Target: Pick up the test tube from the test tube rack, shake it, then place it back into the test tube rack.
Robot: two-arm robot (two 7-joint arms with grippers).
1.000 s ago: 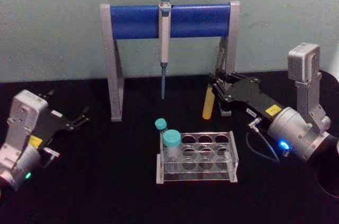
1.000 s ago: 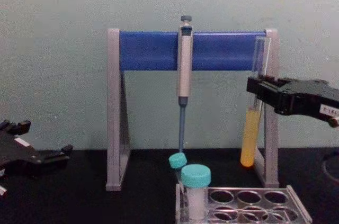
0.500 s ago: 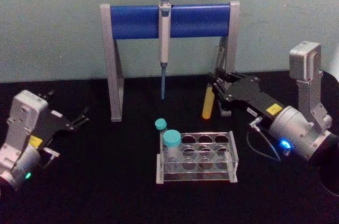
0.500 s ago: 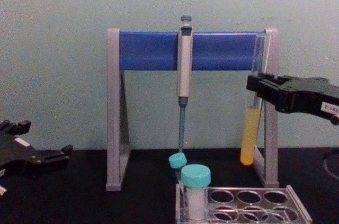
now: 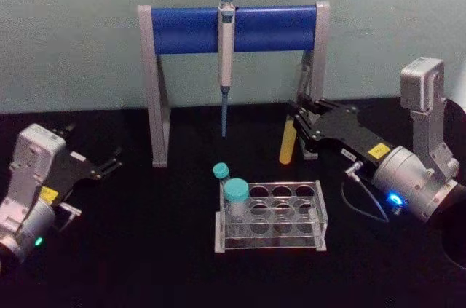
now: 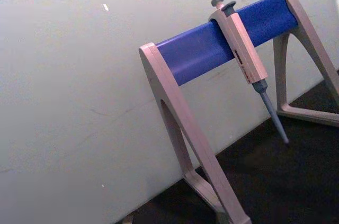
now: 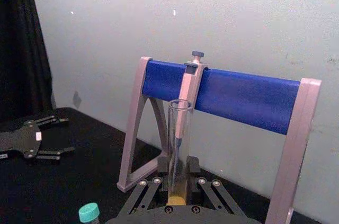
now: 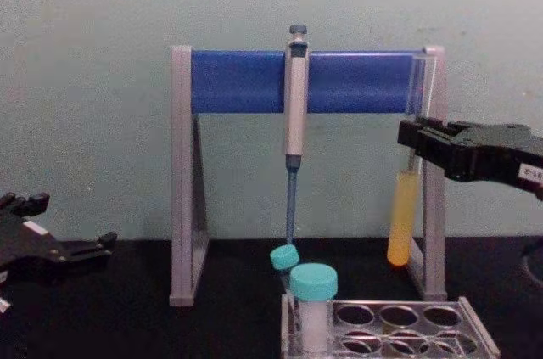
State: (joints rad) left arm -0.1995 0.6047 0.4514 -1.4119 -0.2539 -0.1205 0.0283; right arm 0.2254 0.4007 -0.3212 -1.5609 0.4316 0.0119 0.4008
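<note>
My right gripper is shut on the test tube, a slim clear glass tube with yellow-orange liquid in its lower part. The tube hangs upright in the air, above and behind the right end of the test tube rack, close in front of the stand's right leg. In the right wrist view the test tube rises between the fingers. My left gripper is parked open at the far left over the black table.
A tall grey-legged stand with a blue crossbar holds a hanging pipette behind the rack. Two teal-capped vials stand at the rack's left end. The table is black.
The right gripper and the test tube have barely moved. The left arm has stayed still.
</note>
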